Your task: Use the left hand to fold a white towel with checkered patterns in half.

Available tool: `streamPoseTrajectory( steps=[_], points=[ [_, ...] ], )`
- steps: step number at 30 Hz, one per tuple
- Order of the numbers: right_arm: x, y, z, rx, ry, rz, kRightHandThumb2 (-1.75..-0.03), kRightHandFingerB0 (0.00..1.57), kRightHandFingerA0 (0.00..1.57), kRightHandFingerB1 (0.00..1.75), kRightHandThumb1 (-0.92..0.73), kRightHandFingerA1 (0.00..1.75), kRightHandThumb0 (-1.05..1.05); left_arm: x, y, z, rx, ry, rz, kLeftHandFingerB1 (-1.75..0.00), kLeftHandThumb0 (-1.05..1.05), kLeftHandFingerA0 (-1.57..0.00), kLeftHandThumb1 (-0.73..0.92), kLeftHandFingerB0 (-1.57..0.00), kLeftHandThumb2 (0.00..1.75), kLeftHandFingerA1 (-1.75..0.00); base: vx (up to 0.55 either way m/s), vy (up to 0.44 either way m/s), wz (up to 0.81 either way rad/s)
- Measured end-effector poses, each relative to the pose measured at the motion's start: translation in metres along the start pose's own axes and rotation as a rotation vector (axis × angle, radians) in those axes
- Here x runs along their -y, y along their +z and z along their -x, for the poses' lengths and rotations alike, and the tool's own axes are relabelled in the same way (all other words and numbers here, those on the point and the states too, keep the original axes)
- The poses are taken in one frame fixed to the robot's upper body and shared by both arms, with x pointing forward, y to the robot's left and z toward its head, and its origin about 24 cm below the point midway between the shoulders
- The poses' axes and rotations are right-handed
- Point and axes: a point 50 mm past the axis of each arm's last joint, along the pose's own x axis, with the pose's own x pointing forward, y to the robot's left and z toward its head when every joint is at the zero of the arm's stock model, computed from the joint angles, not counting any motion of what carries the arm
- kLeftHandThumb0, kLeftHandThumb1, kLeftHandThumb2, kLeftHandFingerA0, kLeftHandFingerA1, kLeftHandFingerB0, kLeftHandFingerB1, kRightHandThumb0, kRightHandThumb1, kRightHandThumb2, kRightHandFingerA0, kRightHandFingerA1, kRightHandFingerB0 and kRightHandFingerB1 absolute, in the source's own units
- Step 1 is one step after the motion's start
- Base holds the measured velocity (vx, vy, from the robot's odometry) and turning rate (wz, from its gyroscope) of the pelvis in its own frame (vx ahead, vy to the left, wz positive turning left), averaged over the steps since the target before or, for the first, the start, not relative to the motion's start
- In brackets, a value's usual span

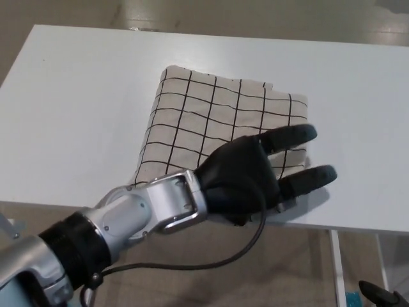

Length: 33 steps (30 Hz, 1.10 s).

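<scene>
And there's the towel (211,125), white with a black check, lying folded on the white table (77,102), a little rumpled along its right edge and angled rather than square to the table's sides. The left hand (246,176) hovers over the towel's near right corner, fingers (291,136) stretched out and spread wide, gripping nothing (a black cable (192,265) loops below the silver wrist). Beige floor (211,256) shows past the table's near edge.

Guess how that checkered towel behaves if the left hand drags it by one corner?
Likely floppy: the towel lies folded with soft wrinkles, so it would drape and the fold could open. Probably light and thin-looking. It may slide easily on the smooth white table. The left hand is open above it.
</scene>
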Motion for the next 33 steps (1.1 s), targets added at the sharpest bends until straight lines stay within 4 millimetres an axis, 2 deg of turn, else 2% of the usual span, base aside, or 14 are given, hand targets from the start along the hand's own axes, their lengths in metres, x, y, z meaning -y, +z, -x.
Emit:
streamPoseTrajectory(
  steps=[8, 9, 13, 14, 21, 22, 23, 27, 28, 29, 30, 31, 32, 33],
  points=[
    [0.000, 0.000, 0.000, -0.001, 0.001, 0.000, -0.63, 0.53, 0.56, 0.52, -0.79, 0.58, -0.37, -0.033, -0.010, -0.012, -0.070, 0.076, 0.099, -0.05, -0.92, 0.00, 0.52, 0.00, 0.58, 0.00, 0.00, 0.000, 0.00],
    [0.000, 0.000, 0.000, 0.000, 0.001, 0.000, -0.63, 0.53, 0.56, 0.51, -0.79, 0.58, -0.38, -0.040, -0.013, -0.012, -0.083, 0.098, 0.116, -0.03, -0.94, 0.00, 0.47, 0.00, 0.68, 0.00, 0.00, 0.000, 0.00],
    [0.000, 0.000, 0.000, 0.000, 0.001, 0.000, -0.63, 0.53, 0.55, 0.51, -0.79, 0.58, -0.38, -0.055, -0.024, -0.011, -0.123, 0.145, 0.157, -0.05, -0.93, 0.00, 0.52, 0.00, 0.64, -0.03, 0.00, 0.000, 0.00],
    [0.000, 0.000, 0.000, 0.000, 0.001, 0.000, -0.63, 0.53, 0.55, 0.51, -0.79, 0.58, -0.38, -0.058, -0.026, -0.011, -0.132, 0.156, 0.167, -0.09, -0.80, 0.00, 0.43, 0.00, 0.87, 0.00, 0.00, 0.000, 0.00],
    [0.000, 0.000, 0.000, -0.001, 0.001, 0.000, -0.63, 0.54, 0.56, 0.52, -0.79, 0.62, -0.37, -0.081, -0.051, 0.002, -0.217, 0.225, 0.238, -0.10, -0.78, 0.00, 0.43, 0.00, 0.85, 0.00, 0.00, 0.000, 0.00],
    [0.000, 0.000, 0.000, -0.001, 0.001, 0.000, -0.63, 0.54, 0.56, 0.52, -0.79, 0.62, -0.37, -0.083, -0.053, 0.004, -0.227, 0.231, 0.244, -0.13, -0.75, 0.00, 0.41, 0.00, 0.84, -0.01, 0.00, 0.000, 0.00],
    [0.000, 0.000, 0.000, -0.001, 0.001, 0.001, -0.63, 0.56, 0.56, 0.53, -0.79, 0.61, -0.37, -0.084, -0.055, 0.006, -0.234, 0.235, 0.249, -0.24, -0.68, 0.00, 0.38, 0.00, 0.83, -0.11, 0.00, 0.000, 0.00],
    [0.000, 0.000, 0.000, -0.002, 0.002, 0.001, -0.63, 0.56, 0.56, 0.53, -0.79, 0.61, -0.37, -0.086, -0.062, 0.017, -0.266, 0.245, 0.278, -0.27, -0.66, 0.00, 0.38, 0.00, 0.82, -0.14, 0.00, 0.000, 0.00],
    [0.000, -0.001, 0.001, -0.003, 0.002, 0.002, -0.63, 0.56, 0.57, 0.53, -0.79, 0.61, -0.36, -0.085, -0.065, 0.025, -0.288, 0.245, 0.308, -0.35, -0.66, -0.03, 0.40, -0.04, 0.81, -0.20, 0.00, 0.000, 0.00],
    [0.000, -0.001, 0.000, -0.003, 0.002, 0.001, -0.63, 0.56, 0.57, 0.53, -0.79, 0.63, -0.36, -0.083, -0.066, 0.032, -0.304, 0.245, 0.330, -0.29, -0.70, -0.16, 0.48, -0.20, 0.57, -0.27, 0.00, 0.000, 0.00],
    [0.000, -0.001, 0.000, -0.003, 0.002, 0.002, -0.63, 0.56, 0.57, 0.53, -0.79, 0.63, -0.36, -0.082, -0.067, 0.035, -0.310, 0.244, 0.340, -0.29, -0.70, -0.16, 0.48, -0.20, 0.57, -0.27, 0.00, 0.000, 0.00],
    [0.000, -0.001, 0.000, -0.003, 0.002, 0.002, -0.63, 0.56, 0.57, 0.53, -0.79, 0.63, -0.36, -0.082, -0.067, 0.035, -0.310, 0.244, 0.340, -0.42, -0.62, -0.33, 0.40, -0.35, 0.73, -0.43, 0.00, 0.000, 0.00],
    [0.000, -0.001, 0.001, -0.004, 0.002, 0.002, -0.63, 0.56, 0.57, 0.53, -0.79, 0.63, -0.36, -0.080, -0.068, 0.042, -0.327, 0.240, 0.366, -0.42, -0.62, -0.33, 0.40, -0.35, 0.73, -0.43, 0.00, 0.000, 0.00],
    [0.000, -0.001, 0.001, -0.004, 0.002, 0.002, -0.63, 0.56, 0.57, 0.53, -0.79, 0.63, -0.36, -0.076, -0.068, 0.051, -0.347, 0.233, 0.397, -0.43, -0.60, -0.40, 0.39, -0.37, 0.73, -0.47, 0.00, 0.000, 0.00]
  ],
)
